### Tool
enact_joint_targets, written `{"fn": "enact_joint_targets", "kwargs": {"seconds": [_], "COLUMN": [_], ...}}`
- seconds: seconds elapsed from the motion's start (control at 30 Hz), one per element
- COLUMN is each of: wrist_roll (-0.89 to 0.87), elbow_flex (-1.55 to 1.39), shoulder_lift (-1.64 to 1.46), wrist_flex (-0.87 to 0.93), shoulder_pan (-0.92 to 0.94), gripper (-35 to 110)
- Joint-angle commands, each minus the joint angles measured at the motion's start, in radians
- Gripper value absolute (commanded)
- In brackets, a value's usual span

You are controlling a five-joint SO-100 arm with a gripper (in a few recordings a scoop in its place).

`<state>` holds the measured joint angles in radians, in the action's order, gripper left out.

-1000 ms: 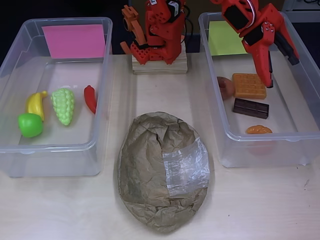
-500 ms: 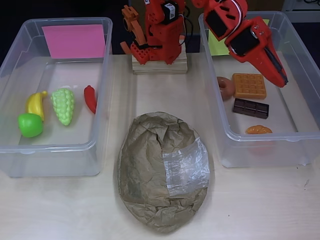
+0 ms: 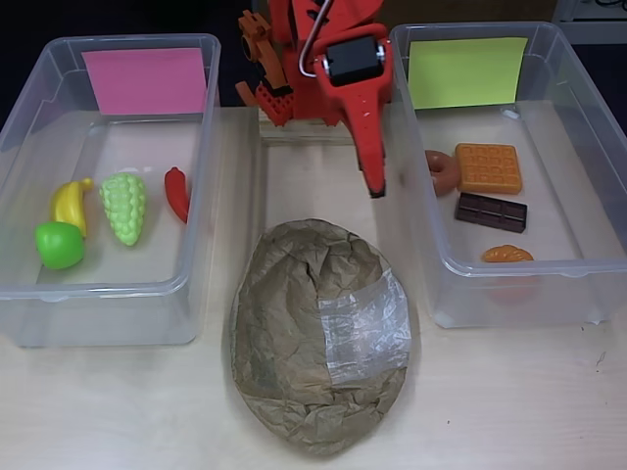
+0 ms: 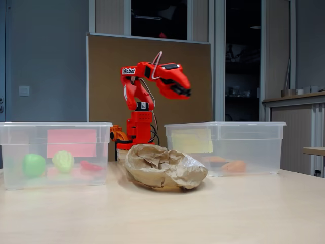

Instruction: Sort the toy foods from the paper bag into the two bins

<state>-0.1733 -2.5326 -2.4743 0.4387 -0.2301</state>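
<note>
The end effector (image 3: 375, 186) hangs above the desk (image 3: 509, 411) between the two bins, just far of the bag (image 3: 318, 348); its fingers look closed and empty, though blur in the fixed view makes this hard to confirm. The bag's crumpled paper hides its inside. The left bin (image 3: 20, 147) holds banana (image 3: 69, 204), apple (image 3: 59, 245), grapes (image 3: 124, 208) and chili (image 3: 177, 193); the right bin (image 3: 598, 127) holds waffle (image 3: 487, 167), chocolate (image 3: 491, 211), a roll (image 3: 506, 255) and a donut (image 3: 443, 171) partly behind the wall.

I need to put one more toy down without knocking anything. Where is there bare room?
Bare floor in the pink-card bin: right of the red chili and up toward the card. Bare table lies either side of the paper bag. The yellow-green-card bin is crowded on its left; its right side is free.
</note>
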Motion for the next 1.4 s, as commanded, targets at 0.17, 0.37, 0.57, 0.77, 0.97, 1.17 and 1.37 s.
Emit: {"fn": "enact_joint_targets", "kwargs": {"seconds": [0.17, 0.37, 0.57, 0.77, 0.97, 1.17, 1.37], "wrist_roll": [-0.021, 0.038, 0.084, 0.19, 0.209, 0.227, 0.173], "elbow_flex": [-0.342, -0.495, -0.609, -0.609, -0.609, -0.609, -0.609], "shoulder_lift": [-0.339, -0.42, -0.569, -0.848, -0.847, -0.847, -0.85], "wrist_flex": [0.031, -0.043, 0.057, 0.512, 0.712, 0.773, 0.776], "shoulder_pan": [0.199, 0.265, 0.255, 0.244, 0.229, 0.187, 0.158], "gripper": [0, 0, 0, 0, 0, 0, 0]}}
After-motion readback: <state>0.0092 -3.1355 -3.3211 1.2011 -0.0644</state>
